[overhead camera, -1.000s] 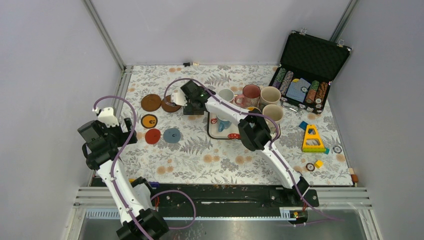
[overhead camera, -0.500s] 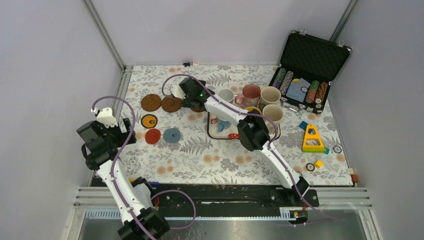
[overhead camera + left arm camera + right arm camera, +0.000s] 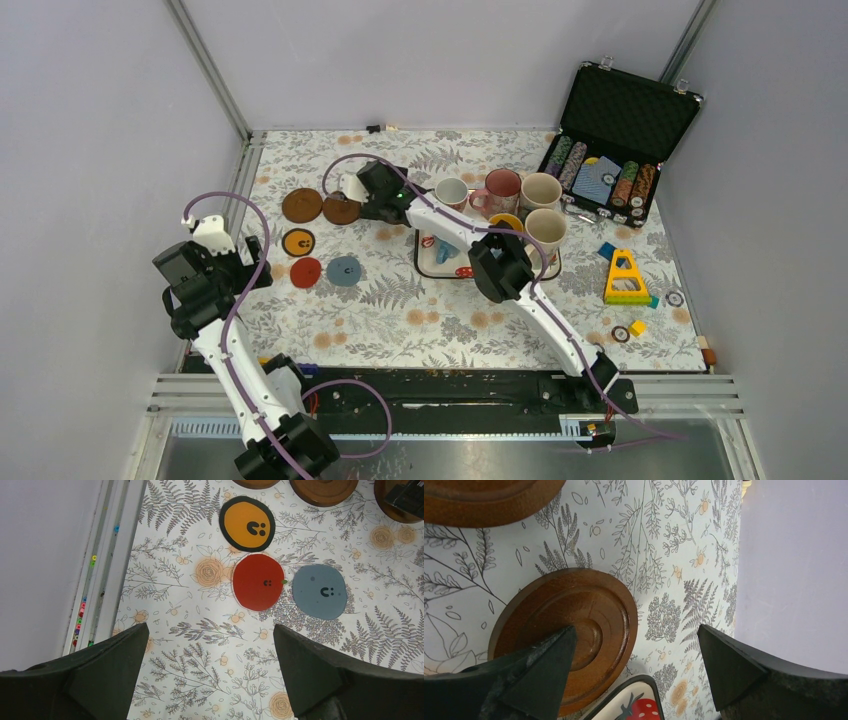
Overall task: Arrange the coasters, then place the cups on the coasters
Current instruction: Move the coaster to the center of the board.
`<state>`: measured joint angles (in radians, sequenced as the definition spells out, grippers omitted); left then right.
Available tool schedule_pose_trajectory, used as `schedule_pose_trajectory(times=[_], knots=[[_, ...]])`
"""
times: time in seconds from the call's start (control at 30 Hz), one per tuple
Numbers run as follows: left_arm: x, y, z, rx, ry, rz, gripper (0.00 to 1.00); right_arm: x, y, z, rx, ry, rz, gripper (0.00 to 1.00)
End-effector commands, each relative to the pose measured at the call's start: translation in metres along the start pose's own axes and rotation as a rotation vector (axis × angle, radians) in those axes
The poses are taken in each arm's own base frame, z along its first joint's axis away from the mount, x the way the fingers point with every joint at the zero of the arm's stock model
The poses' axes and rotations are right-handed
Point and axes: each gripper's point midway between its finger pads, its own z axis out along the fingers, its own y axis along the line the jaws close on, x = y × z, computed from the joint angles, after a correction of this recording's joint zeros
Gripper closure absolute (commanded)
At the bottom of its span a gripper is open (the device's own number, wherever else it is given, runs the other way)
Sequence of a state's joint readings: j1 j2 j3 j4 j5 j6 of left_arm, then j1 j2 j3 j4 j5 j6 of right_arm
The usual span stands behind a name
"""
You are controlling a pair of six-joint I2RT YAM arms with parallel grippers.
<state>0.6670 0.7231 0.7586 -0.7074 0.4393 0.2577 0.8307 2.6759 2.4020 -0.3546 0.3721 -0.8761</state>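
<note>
Your coasters [image 3: 258, 582] sit left of the cups [image 3: 541, 190] — no cup placed; left gripper [image 3: 210, 632], right gripper [image 3: 634, 630] both gape empty.

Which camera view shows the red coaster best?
The left wrist view: the red coaster lies whole, large and uncovered, its dark mark visible. The top external view shows only a small disc; the right wrist view misses it.

You were in a robot lab cell: plain grey wall panels [image 3: 450, 60], aluminium frame posts [image 3: 207, 70], a floral-clothed desk [image 3: 400, 320].
</note>
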Motion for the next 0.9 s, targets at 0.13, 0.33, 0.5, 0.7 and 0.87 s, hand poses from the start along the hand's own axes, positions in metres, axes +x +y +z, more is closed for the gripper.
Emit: schedule_pose_trajectory(times=[0.13, 0.33, 0.5, 0.7, 0.87], knots=[[-0.014, 0.0, 0.0, 0.011, -0.056, 0.016, 0.02, -0.037, -0.007, -0.004, 0.057, -0.095, 0.04, 0.0], [-0.014, 0.0, 0.0, 0.009, -0.061, 0.017, 0.02, -0.043, -0.032, -0.012, 0.151, -0.09, 0.032, 0.0], [-0.015, 0.0, -0.001, 0.01, -0.064, 0.019, 0.02, -0.055, -0.062, -0.056, 0.154, -0.132, 0.105, 0.0], [-0.015, 0.0, -0.002, 0.007, -0.067, 0.019, 0.02, -0.077, -0.089, -0.123, 0.065, -0.243, 0.254, 0.0], [-0.015, 0.001, -0.002, 0.005, -0.066, 0.016, 0.01, -0.079, -0.062, -0.127, -0.044, -0.232, 0.328, 0.01]])
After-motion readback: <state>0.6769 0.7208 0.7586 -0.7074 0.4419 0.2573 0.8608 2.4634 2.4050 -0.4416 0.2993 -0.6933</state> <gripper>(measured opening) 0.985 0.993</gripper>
